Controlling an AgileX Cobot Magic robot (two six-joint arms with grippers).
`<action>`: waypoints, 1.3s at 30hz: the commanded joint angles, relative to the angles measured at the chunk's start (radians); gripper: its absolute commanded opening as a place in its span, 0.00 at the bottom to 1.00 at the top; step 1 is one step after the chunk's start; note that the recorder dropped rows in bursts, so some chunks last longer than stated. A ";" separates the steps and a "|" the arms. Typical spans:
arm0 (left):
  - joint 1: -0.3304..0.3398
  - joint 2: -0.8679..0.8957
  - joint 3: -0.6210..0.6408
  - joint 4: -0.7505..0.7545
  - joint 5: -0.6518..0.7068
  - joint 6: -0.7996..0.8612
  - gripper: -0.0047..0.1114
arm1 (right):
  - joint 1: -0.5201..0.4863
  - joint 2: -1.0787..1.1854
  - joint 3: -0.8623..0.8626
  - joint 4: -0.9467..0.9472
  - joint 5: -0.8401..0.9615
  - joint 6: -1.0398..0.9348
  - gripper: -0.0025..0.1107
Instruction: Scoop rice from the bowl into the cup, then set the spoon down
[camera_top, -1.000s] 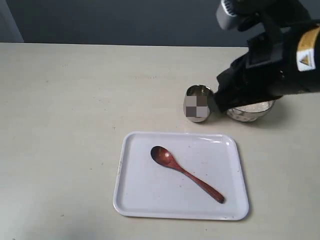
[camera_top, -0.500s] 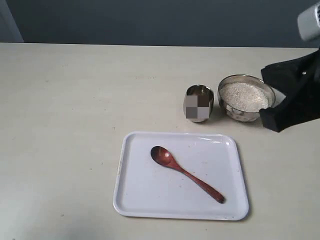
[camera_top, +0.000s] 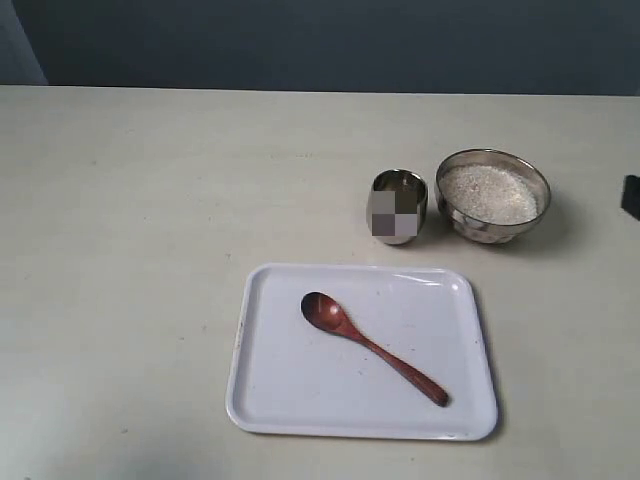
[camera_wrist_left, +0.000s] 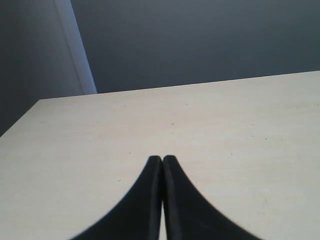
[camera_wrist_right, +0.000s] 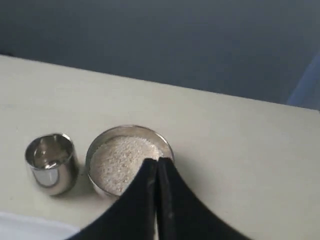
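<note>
The wooden spoon (camera_top: 372, 348) lies flat inside the white tray (camera_top: 262, 400), clear of both grippers. It sits diagonally, its oval head toward the tray's far left and its slim handle ending near the tray's near right corner. The head faces bowl-side up.

Beyond the tray's far edge stands the steel cup (camera_top: 400, 182), upright on the pale table (camera_top: 130, 250). The steel bowl (camera_top: 490, 231) is just beside the cup, past the tray's far right corner, with a narrow gap between them. The rice (camera_top: 490, 192) fills the bowl in a level white heap.

The right gripper (camera_wrist_right: 157, 160) has its two black jaws pressed together, only a thin seam between them and nothing in it. In the right wrist view its tips show in front of the bowl's rim and the edge of the rice (camera_wrist_right: 122, 160), with the cup (camera_wrist_right: 51, 162) off to the side; the spoon is out of that view.

The left gripper (camera_wrist_left: 162, 158) is likewise closed tip to tip, above bare table, far from the tray.
</note>
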 joint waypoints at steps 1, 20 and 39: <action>0.000 -0.005 -0.003 -0.002 -0.005 -0.006 0.04 | -0.217 -0.189 0.082 -0.014 -0.159 0.005 0.01; 0.000 -0.005 -0.003 -0.002 -0.005 -0.006 0.04 | -0.450 -0.379 0.147 0.357 -0.081 -0.368 0.01; 0.000 -0.005 -0.003 -0.003 -0.007 -0.006 0.04 | -0.764 -0.636 0.388 1.084 -0.132 -1.089 0.01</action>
